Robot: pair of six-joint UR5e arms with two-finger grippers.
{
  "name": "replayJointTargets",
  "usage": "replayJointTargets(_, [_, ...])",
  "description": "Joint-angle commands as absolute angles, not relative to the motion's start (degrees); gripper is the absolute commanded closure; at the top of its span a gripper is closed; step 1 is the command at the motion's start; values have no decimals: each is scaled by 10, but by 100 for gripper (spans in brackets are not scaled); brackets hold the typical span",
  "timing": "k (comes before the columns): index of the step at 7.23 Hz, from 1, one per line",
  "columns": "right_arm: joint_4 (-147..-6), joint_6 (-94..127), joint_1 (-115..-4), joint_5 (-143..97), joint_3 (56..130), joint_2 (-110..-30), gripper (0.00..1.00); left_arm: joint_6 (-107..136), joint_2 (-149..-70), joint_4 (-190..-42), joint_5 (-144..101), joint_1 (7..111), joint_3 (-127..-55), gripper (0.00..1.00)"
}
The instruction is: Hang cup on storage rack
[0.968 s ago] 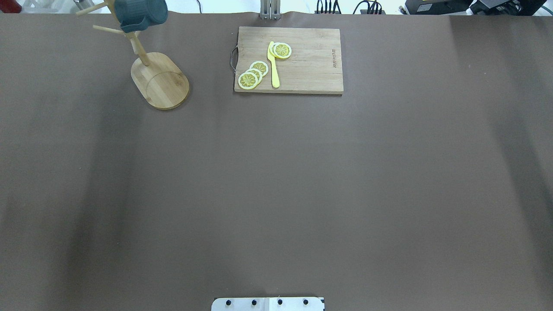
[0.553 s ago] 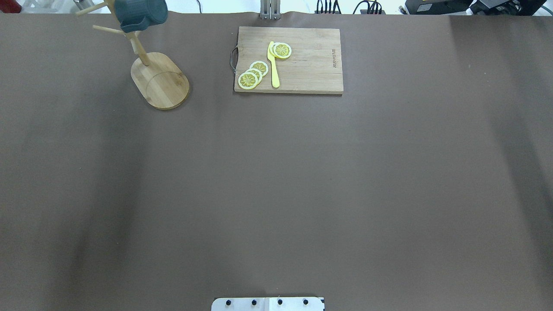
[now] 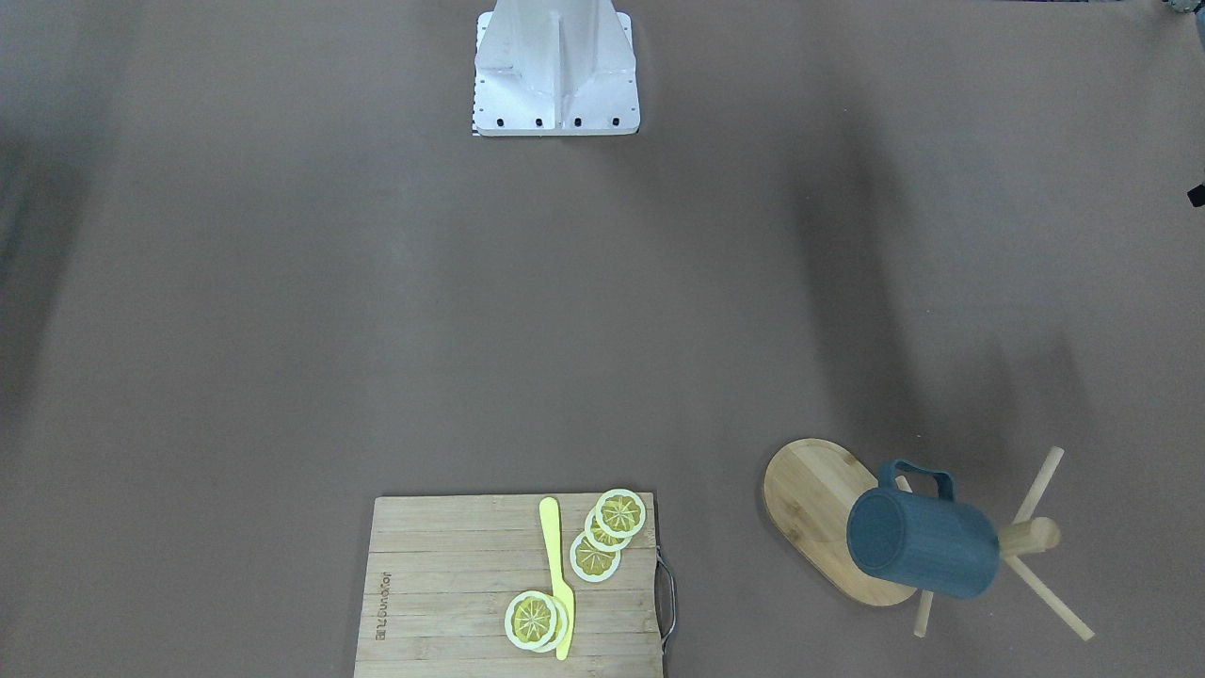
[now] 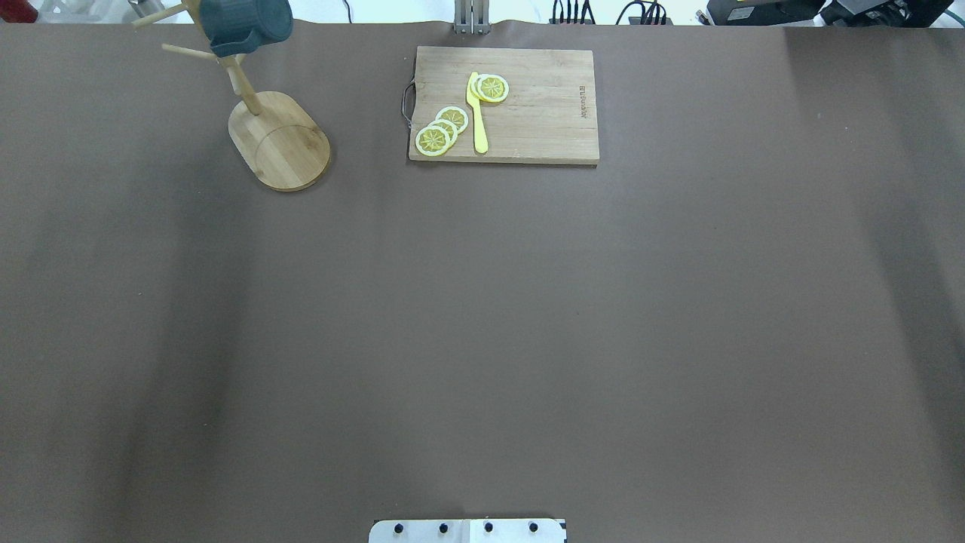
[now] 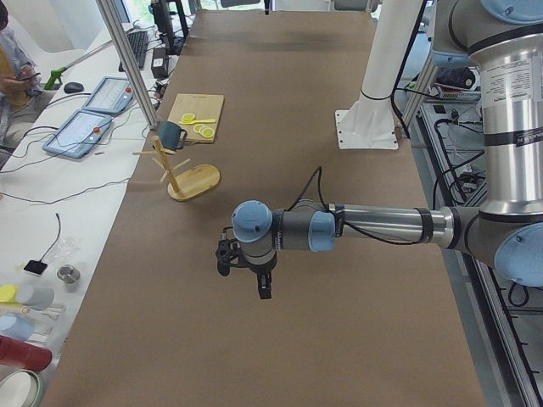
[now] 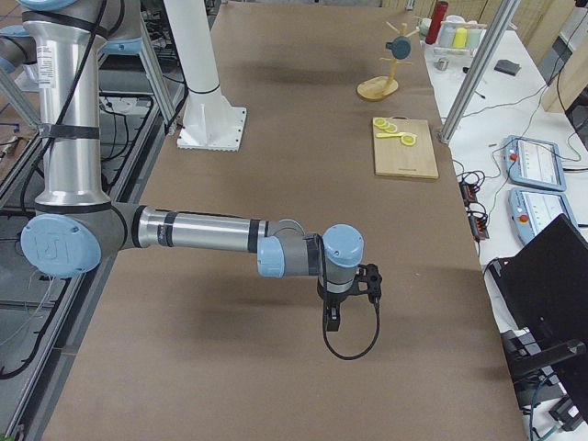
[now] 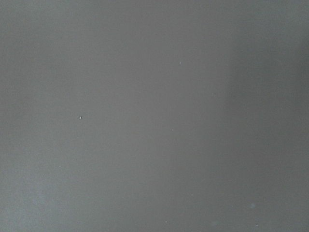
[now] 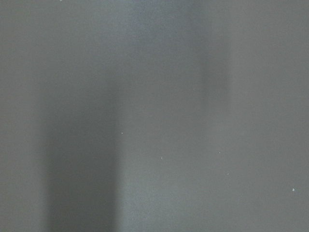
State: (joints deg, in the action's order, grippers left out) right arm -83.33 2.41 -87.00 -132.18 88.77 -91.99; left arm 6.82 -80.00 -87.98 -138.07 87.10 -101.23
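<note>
Hanging by its handle on the storage rack (image 4: 279,143), at about eleven o'clock from the robot's base, the cup (image 4: 245,23) lies tilted with its bottom outward, close to the table's (image 4: 482,317) far edge. The task looks done. The left gripper (image 5: 263,284) is the nearer one, with the cup roughly at its two o'clock and nothing between them. The right gripper (image 6: 331,317) hangs well apart. I cannot tell whether either claw is open. The cutting board (image 4: 528,105) sits at the rack's three o'clock.
</note>
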Motion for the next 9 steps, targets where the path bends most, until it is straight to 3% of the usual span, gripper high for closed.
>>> replayJointTargets(1, [-834, 29, -873, -1318, 884, -921, 0, 68, -800, -889, -1386, 880, -1013, 2])
replayJointTargets(9, [-889, 27, -874, -1345, 903, -881, 0, 69, -819, -934, -1358, 877, -982, 2])
